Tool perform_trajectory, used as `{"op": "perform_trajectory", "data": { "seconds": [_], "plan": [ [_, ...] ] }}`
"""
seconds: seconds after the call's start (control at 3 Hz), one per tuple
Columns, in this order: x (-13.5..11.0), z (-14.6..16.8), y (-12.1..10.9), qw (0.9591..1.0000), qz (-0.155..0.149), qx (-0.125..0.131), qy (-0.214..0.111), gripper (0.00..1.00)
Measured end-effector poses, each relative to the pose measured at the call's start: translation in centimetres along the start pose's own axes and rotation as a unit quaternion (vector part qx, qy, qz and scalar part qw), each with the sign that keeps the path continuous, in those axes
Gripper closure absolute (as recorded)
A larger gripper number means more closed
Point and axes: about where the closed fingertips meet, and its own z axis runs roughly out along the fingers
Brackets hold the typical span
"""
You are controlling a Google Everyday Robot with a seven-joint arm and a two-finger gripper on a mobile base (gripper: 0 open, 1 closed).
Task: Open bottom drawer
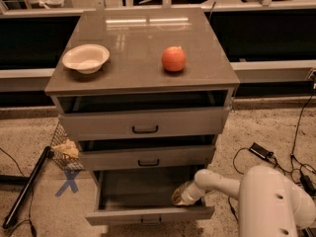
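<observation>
The bottom drawer [148, 214] of the grey-taupe cabinet is pulled far out, showing its plain grey inner tray and a small black handle on its flat front. My gripper [180, 197] reaches in from the right on a white arm and sits inside the tray at its right front corner, just behind the drawer front. The middle drawer [146, 158] and the top drawer [144, 123] stand slightly ajar above it.
A white bowl [85, 59] and an orange fruit [174, 59] rest on the cabinet top. A wire basket [64, 152], a black pole [25, 187] and a blue X on the floor lie left. Cables and a small black box [259, 151] lie right.
</observation>
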Motion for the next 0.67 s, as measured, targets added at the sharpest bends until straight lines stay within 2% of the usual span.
{"op": "perform_trajectory", "data": {
  "seconds": [0.67],
  "plan": [
    [0.4,1.8,-0.9,0.9997,0.001,-0.019,-0.013,1.0]
  ]
}}
